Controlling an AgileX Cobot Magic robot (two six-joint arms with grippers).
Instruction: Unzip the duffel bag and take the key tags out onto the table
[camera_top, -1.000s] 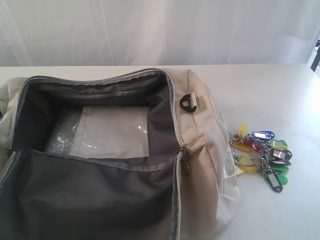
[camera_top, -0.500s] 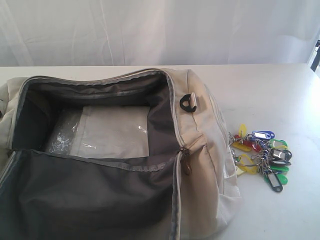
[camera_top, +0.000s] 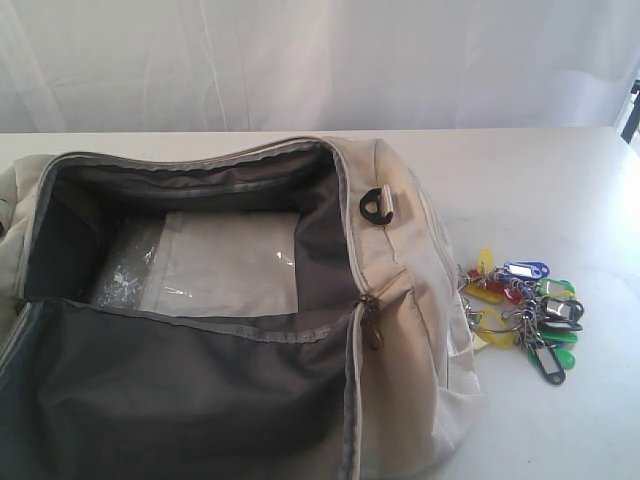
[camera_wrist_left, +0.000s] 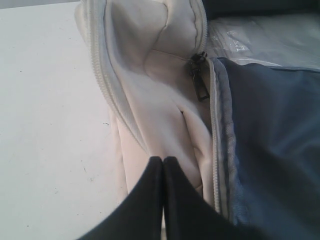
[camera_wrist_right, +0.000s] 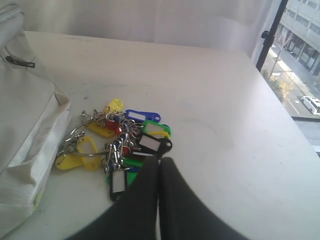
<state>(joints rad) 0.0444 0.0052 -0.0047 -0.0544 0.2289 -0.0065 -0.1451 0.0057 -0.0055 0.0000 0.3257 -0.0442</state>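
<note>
The cream-beige duffel bag (camera_top: 400, 300) lies unzipped on the white table (camera_top: 540, 190), its dark lining showing. The key tags (camera_top: 525, 310), a bunch in yellow, blue, green, red and black, rest on the table right of the bag. In the right wrist view the key tags (camera_wrist_right: 120, 140) lie just beyond my right gripper (camera_wrist_right: 160, 161), which is shut and holds nothing. My left gripper (camera_wrist_left: 163, 160) is shut on the bag's cream side (camera_wrist_left: 160, 100) near the zipper pull (camera_wrist_left: 200, 80). Neither gripper shows in the exterior view.
A clear plastic sheet (camera_top: 225, 265) lies inside the bag on its bottom. A black strap ring (camera_top: 376, 207) sits on the bag's right end. A white curtain (camera_top: 320, 60) hangs behind the table. The table's right edge (camera_wrist_right: 295, 125) runs beside a window.
</note>
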